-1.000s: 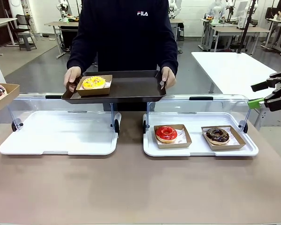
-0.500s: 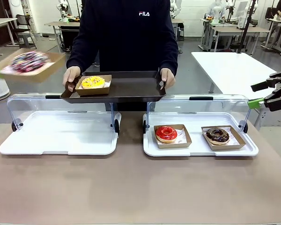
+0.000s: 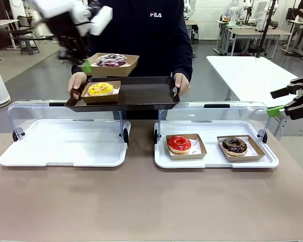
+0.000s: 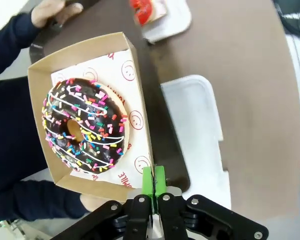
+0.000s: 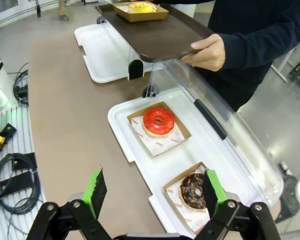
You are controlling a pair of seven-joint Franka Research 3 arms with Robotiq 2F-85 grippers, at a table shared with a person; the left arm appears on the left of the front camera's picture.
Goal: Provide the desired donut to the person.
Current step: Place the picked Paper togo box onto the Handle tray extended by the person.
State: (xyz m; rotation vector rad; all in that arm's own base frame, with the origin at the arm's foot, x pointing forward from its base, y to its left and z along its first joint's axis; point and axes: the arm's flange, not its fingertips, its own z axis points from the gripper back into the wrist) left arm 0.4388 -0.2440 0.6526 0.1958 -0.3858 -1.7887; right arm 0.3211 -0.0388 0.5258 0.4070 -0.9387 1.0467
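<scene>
My left gripper (image 3: 87, 66) is shut on the rim of a cardboard box (image 4: 117, 47) that holds a chocolate donut with coloured sprinkles (image 3: 111, 60) (image 4: 85, 131). It hangs just above the dark brown tray (image 3: 141, 95) that the person (image 3: 141, 35) holds in both hands. A yellow donut (image 3: 101, 88) (image 5: 142, 7) in its own box sits on that tray's left part. In the left wrist view the green pads (image 4: 148, 180) are pressed together on the box edge. My right gripper (image 3: 273, 102) (image 5: 155, 192) stands open at the far right, with nothing between its fingers.
A red donut (image 3: 179, 143) (image 5: 158, 121) and a chocolate donut (image 3: 235, 145) (image 5: 192, 190) with small light-brown bits lie in boxes in the right display case (image 3: 265, 160). The left display case (image 3: 20, 159) has its clear lid raised. The brown tabletop (image 3: 141, 201) stretches in front.
My left arm has swung the sprinkled donut from the far left edge up and rightward, to just over the person's tray. The person, the tray and my right gripper have held still.
</scene>
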